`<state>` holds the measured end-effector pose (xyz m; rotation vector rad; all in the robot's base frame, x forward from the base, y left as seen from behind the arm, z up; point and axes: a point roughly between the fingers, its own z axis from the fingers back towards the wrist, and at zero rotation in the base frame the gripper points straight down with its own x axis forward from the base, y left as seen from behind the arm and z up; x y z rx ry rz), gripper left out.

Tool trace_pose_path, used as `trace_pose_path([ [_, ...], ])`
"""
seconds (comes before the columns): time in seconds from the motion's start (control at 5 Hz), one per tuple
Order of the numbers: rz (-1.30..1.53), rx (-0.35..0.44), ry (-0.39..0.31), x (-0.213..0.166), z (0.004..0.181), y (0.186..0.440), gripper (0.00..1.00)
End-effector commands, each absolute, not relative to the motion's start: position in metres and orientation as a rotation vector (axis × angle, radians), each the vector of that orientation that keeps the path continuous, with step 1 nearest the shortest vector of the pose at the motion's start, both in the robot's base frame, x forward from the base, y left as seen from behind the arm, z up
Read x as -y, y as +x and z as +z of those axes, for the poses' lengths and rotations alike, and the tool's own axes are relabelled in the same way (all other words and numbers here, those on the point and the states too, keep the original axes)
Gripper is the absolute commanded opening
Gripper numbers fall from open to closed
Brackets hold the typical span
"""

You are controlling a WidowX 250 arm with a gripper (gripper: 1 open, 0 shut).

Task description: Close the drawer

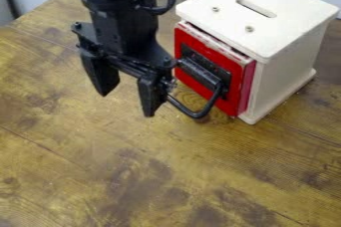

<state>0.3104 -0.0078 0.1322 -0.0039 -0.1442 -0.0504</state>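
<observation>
The red drawer front (206, 70) sits in the cream-white box (264, 34) at the upper right, with its black looped wire handle (194, 93) sticking out towards the table's middle. The drawer front stands slightly proud of the box. My black gripper (124, 88) hangs open just left of the handle, fingers pointing down, the right finger (152, 96) close beside the loop. It holds nothing.
The wooden table (160, 171) spreads in front and to the left. The box top has a slot. The table's far-left edge shows at the upper left.
</observation>
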Motion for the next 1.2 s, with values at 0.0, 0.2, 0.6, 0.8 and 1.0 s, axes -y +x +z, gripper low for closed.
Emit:
trace_pose_path([
  [0.0, -0.021, 0.132, 0.001, 0.015, 0.123, 0.317, 1.0],
  [0.2, -0.023, 0.154, 0.002, 0.019, 0.094, 0.324, 1.0],
  [0.6, -0.038, 0.154, -0.001, 0.015, 0.059, 0.351, 1.0],
  [0.8, -0.069, 0.165, -0.007, 0.016, 0.062, 0.362, 1.0],
  [1.0, -0.125, 0.16, -0.008, 0.019, 0.063, 0.366, 1.0],
])
